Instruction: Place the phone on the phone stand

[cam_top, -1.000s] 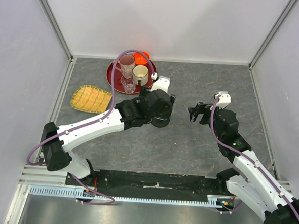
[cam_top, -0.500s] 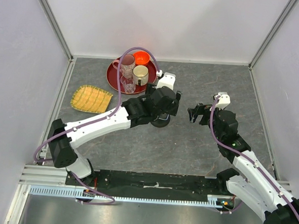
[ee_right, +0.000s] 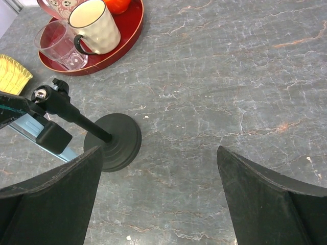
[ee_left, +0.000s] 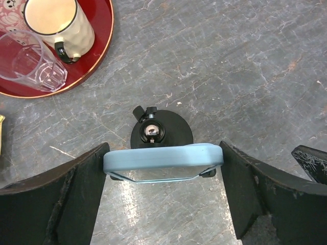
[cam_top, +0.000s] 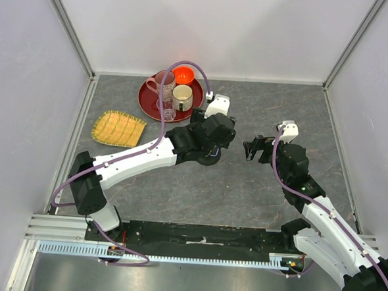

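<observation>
The phone (ee_left: 153, 159), light blue rim towards the camera, spans the gap between my left gripper's (ee_left: 163, 150) two fingers and touches both. It rests on the black clips of the phone stand's cradle. The stand's round base (ee_left: 173, 125) and ball joint lie just behind it. In the top view the left gripper (cam_top: 212, 143) hangs over the stand (cam_top: 209, 159) and hides the phone. In the right wrist view the stand (ee_right: 113, 142) leans left, with the phone's blue edge (ee_right: 30, 127) on its cradle. My right gripper (ee_right: 158, 150) is open and empty, to the right of the stand (cam_top: 252, 149).
A red tray (cam_top: 143, 97) at the back holds a cream mug (cam_top: 182, 95), a patterned mug (cam_top: 163, 83), a clear glass (cam_top: 166, 109) and an orange bowl (cam_top: 183, 73). A yellow woven dish (cam_top: 118, 128) lies at the left. Walls enclose three sides.
My left arm has stretched farther out and its gripper has shifted a little back and right over the stand. The right arm has not moved.
</observation>
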`<action>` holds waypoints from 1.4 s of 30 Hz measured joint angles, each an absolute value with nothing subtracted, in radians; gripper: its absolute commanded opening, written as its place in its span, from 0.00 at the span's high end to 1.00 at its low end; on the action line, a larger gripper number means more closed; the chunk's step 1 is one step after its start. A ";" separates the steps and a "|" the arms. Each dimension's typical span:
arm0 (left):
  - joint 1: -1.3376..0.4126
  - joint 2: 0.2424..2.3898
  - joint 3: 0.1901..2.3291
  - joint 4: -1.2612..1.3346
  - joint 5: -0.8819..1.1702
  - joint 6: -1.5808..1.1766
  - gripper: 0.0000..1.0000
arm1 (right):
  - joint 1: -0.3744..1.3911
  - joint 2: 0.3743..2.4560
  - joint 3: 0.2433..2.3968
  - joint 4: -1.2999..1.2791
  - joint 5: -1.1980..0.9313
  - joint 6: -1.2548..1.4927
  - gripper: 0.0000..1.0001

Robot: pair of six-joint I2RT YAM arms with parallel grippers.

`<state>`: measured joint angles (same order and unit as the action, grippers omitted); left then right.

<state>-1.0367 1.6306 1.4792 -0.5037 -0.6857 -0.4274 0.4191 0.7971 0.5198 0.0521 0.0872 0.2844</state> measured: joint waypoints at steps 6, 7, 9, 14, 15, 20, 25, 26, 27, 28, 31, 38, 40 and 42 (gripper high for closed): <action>-1.039 1.632 1.479 -0.507 -0.704 -0.433 0.52 | 0.419 0.797 0.518 0.052 0.087 0.284 0.02; -1.040 1.632 1.479 -0.508 -0.706 -0.434 0.62 | 0.419 0.797 0.518 0.052 0.087 0.284 0.02; -1.040 1.632 1.479 -0.509 -0.706 -0.434 0.76 | 0.419 0.797 0.517 0.052 0.087 0.284 0.02; -1.040 1.618 1.479 -0.532 -0.698 -0.441 0.98 | 0.419 0.794 0.517 0.052 0.087 0.284 0.02; -1.040 1.605 1.474 -0.546 -0.691 -0.443 0.98 | 0.419 0.793 0.516 0.052 0.087 0.284 0.02; -1.040 1.499 1.407 -0.636 -0.670 -0.444 0.98 | 0.419 0.789 0.514 0.052 0.087 0.284 0.02; -1.039 1.297 1.314 -0.776 -0.670 -0.438 0.98 | 0.419 0.788 0.513 0.052 0.087 0.284 0.02; -1.034 1.244 1.298 -0.806 -0.671 -0.434 0.98 | 0.419 0.788 0.513 0.052 0.087 0.284 0.02; -1.028 1.193 1.285 -0.831 -0.671 -0.432 0.98 | 0.419 0.788 0.513 0.052 0.087 0.284 0.02; -1.023 1.152 1.275 -0.852 -0.671 -0.433 0.98 | 0.419 0.788 0.513 0.052 0.086 0.284 0.02; -1.002 0.987 1.227 -0.926 -0.673 -0.433 0.98 | 0.419 0.788 0.513 0.052 0.086 0.284 0.02; -0.995 0.771 1.169 -1.105 -0.752 -0.433 0.98 | 0.422 0.788 0.513 0.052 0.083 0.284 0.02; -0.994 0.730 1.133 -1.130 -0.775 -0.429 0.98 | 0.422 0.788 0.513 0.052 0.083 0.285 0.02; -0.994 0.702 1.106 -1.154 -0.781 -0.424 0.98 | 0.422 0.788 0.513 0.053 0.081 0.285 0.02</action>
